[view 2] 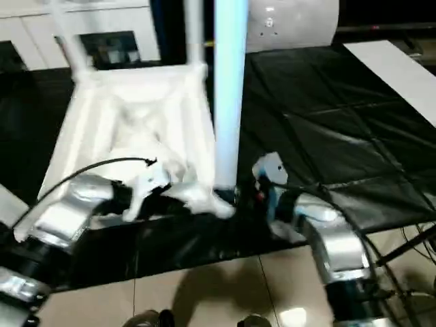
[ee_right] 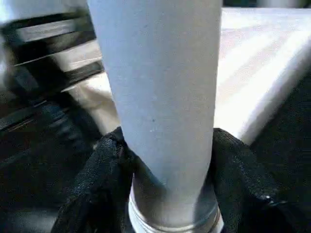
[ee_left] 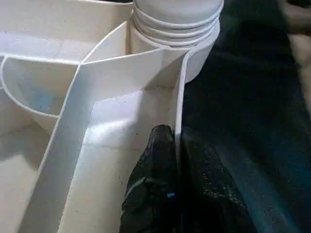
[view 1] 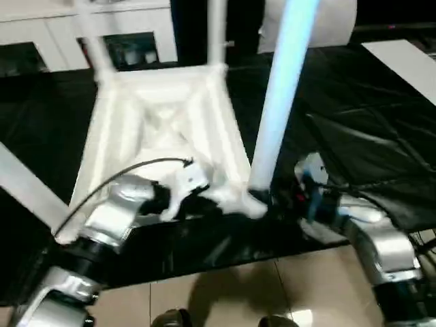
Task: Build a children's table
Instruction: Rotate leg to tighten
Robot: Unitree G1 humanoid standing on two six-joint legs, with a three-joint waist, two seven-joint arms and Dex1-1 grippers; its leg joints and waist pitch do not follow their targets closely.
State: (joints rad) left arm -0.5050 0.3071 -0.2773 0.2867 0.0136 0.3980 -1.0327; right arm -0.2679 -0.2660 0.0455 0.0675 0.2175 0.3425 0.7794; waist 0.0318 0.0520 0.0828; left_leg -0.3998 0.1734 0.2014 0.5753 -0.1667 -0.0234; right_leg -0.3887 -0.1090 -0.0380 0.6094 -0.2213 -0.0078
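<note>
1. Right gripper (ee_right: pixel 167 194) has its two black fingers clamped on either side of a white table leg (view 1: pixel 286 95), low down, just above the ribbed end. That leg stands nearly upright at the near right corner of the table top, middle of the left eye frame.
2. Left gripper (ee_left: pixel 172 160) is pinched narrow on the raised rim (ee_left: pixel 179 111) of the table top: one finger inside the rim, one outside, just short of the corner socket.
3. Corner socket (ee_left: pixel 187 53) is the round cup at that corner, and the leg's ribbed end sits in it.
4. Table top (view 1: pixel 163 129) lies upside down on the black mat (view 1: pixel 368 143), its ribbed underside facing up, centre-left of the frame. Its shallow compartments between the ribs hold nothing.
5. Two more legs rise from the far corners, one at top left (view 1: pixel 92 34) and one at top centre (view 1: pixel 216 30). Another white leg (view 1: pixel 27 187) slants off the left edge.
6. Edges and room: the mat is bare to the right of the table. Its near edge meets the beige tiled floor (view 1: pixel 272 286) at the bottom. A white cabinet (view 1: pixel 41 30) sits across the upper left.
</note>
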